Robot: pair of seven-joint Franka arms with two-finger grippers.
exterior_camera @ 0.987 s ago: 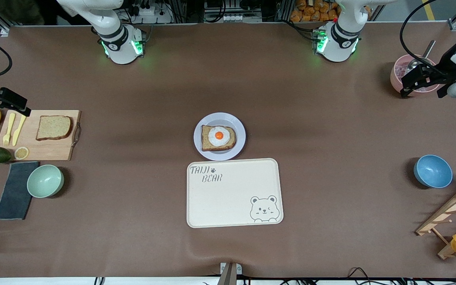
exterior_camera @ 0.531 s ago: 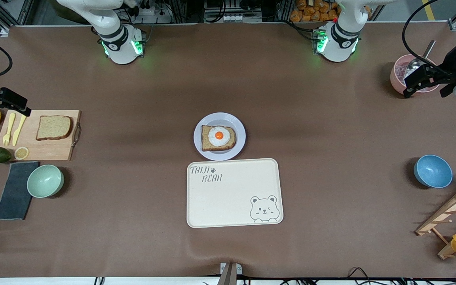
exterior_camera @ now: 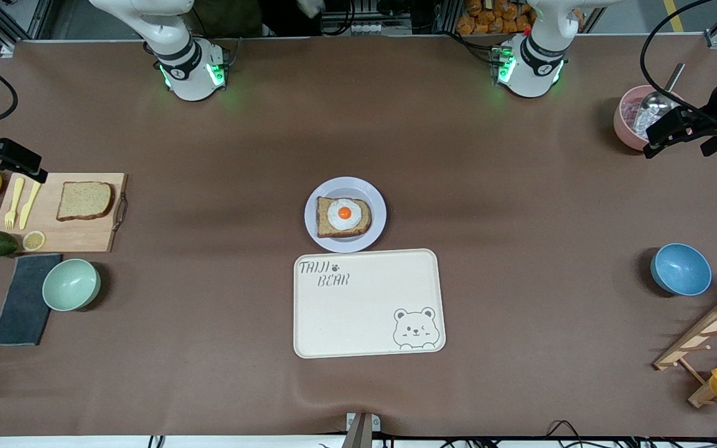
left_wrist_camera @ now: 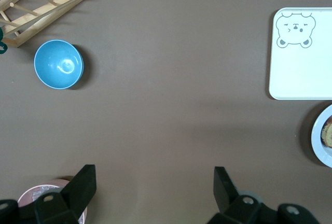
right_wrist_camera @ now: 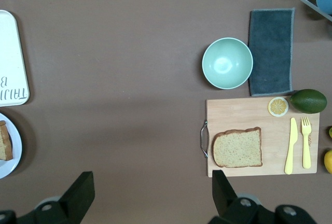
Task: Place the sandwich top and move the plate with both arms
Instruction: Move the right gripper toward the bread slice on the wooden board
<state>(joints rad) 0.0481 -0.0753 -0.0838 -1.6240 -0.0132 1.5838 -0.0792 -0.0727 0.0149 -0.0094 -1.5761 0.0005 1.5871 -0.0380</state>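
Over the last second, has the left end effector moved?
Yes. The left end effector, open, has drifted off the pink bowl, toward the left arm's end of the table.

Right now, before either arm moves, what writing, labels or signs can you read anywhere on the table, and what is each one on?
"TAIJI BEAR", with a small paw print after the first word: printed on the cream tray, at the corner nearest the plate.
A winking bear face, a drawing rather than text, on the same tray's corner toward the left arm's end.
Small dark marks on the two arm bases: too small to read.
No other writing shows.
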